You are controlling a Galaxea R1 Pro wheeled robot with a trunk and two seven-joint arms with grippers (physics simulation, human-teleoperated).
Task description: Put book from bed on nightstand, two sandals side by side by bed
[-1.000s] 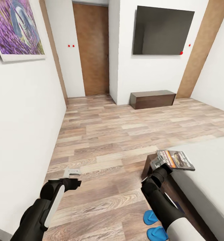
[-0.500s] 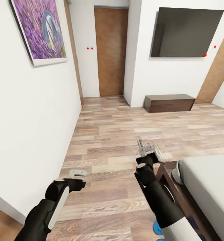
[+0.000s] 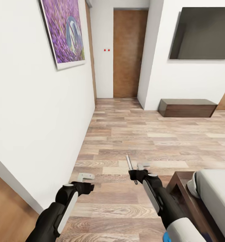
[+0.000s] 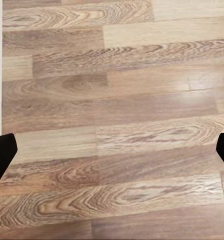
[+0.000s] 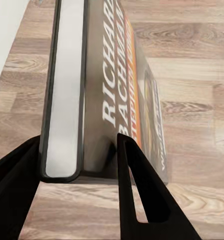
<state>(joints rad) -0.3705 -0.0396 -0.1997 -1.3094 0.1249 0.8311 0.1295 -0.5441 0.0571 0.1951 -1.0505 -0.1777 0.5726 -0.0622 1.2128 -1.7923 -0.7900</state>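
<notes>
My right gripper is shut on the book, a thin paperback seen edge-on in the head view, held above the plank floor just left of the bed's corner. The right wrist view shows the book upright between both black fingers, with its white page edge and its dark cover with an orange band and white lettering. The bed's pale-grey mattress and dark-brown frame lie at the lower right. A sliver of one blue sandal peeks out beside my right arm. My left gripper hangs open over bare floor, its fingertips wide apart.
A white wall with a purple painting runs close along my left. Ahead are a wooden door, a dark wall screen and a long dark bench below it. A brown wooden surface shows at the lower left corner.
The camera has swung left, sliding bed and bench to the right. My right gripper has carried the book off the bed corner to over the floor and turned it from flat to edge-on.
</notes>
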